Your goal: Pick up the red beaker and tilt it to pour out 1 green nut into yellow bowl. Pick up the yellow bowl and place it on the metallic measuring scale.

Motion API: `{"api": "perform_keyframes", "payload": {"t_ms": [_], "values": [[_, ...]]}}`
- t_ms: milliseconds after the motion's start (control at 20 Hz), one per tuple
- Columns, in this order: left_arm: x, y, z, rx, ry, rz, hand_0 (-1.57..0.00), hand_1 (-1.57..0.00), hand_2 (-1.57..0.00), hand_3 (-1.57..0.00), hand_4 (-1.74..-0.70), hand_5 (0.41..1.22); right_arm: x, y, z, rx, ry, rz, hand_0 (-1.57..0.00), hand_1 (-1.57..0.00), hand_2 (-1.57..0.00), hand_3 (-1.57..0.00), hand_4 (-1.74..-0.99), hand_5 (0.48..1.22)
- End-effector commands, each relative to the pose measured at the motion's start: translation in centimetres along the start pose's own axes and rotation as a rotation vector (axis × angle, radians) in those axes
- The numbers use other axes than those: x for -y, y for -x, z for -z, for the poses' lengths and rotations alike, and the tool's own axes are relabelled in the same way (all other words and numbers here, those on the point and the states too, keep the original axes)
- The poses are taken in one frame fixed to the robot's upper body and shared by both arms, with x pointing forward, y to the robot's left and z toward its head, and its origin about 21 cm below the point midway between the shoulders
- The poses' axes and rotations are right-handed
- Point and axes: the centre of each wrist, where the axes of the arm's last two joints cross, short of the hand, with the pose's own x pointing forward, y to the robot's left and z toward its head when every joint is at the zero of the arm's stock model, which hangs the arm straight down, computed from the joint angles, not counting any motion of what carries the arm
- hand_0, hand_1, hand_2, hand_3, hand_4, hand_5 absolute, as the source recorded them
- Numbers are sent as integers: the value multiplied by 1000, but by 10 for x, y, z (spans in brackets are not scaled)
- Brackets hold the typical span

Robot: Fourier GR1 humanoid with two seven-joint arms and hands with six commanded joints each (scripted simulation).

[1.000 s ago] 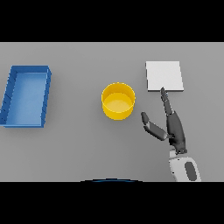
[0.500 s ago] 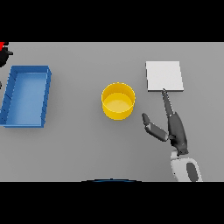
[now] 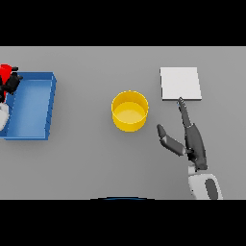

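Here the left robot hand (image 3: 11, 82) sits at the view's left edge with dark fingers curled round the red beaker (image 3: 5, 73), above the blue tray (image 3: 50, 103). The right robot hand (image 3: 192, 140) rests open on the counter (image 3: 86, 158), fingers straight, to the right of the yellow bowl (image 3: 129, 111) and in front of the measuring scale (image 3: 180, 83). The beaker looks stiff, light and probably smooth, so a firm grip round its wall seems best for tilting.

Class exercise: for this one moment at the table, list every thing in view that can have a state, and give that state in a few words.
Red beaker: held at the far left edge, partly cut off.
Left hand: shut on the red beaker.
Yellow bowl: upright on the table, not held.
Metallic scale: nothing on it.
Blue bin: open.
Right hand: open, fingers straight, beside the bowl.
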Motion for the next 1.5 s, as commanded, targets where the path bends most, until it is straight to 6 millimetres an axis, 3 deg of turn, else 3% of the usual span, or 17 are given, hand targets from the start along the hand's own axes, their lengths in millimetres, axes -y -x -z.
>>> {"api": "perform_keyframes", "payload": {"t_ms": [0,100,250,350,500,650,850,1050,1250,1450], "values": [[0,2,-3,13,-4,20,-1571,-1571,-1571,-1555,-1741,1046,-1,1,-2,0,-8,0,1,1,1,1,-1013,644],[2,9,-8,13,-1,52,-1571,-1571,-1571,-1561,-1645,941,0,3,-2,-11,-1,-3,1,1,1,1,-1021,636],[2,15,-17,8,19,108,-1571,-1543,-1501,-1470,-1275,810,-1,3,-2,-16,3,-14,1,1,1,1,-1012,634],[-4,17,-20,21,46,120,-1393,-1215,-1209,-1136,-1068,749,-3,3,-2,-8,6,2,1,1,1,1,-1007,635],[-2,20,-22,8,77,155,-772,-637,-652,-614,-920,677,0,2,-4,-10,2,7,1,1,1,1,-1005,634],[2,21,-19,14,107,217,-395,-325,-334,-314,-836,657,0,0,-7,5,3,2,1,1,1,1,-1011,639],[5,27,-14,46,118,221,-161,-133,-136,-128,-796,649,-2,-3,-2,-12,-5,-12,1,1,1,1,-1019,643],[3,22,-14,85,98,215,-65,-54,-55,-52,-763,657,4,-5,14,-12,-129,-98,1,1,1,1,-1005,669],[2,20,-15,118,100,204,-26,-21,-22,-21,-743,664,20,-21,43,38,-356,-385,1,1,1,1,-1094,677],[6,20,-17,104,104,210,-10,-8,-8,-8,-733,680,13,-35,73,123,-554,-631,1,1,1,1,-1192,677]]}}
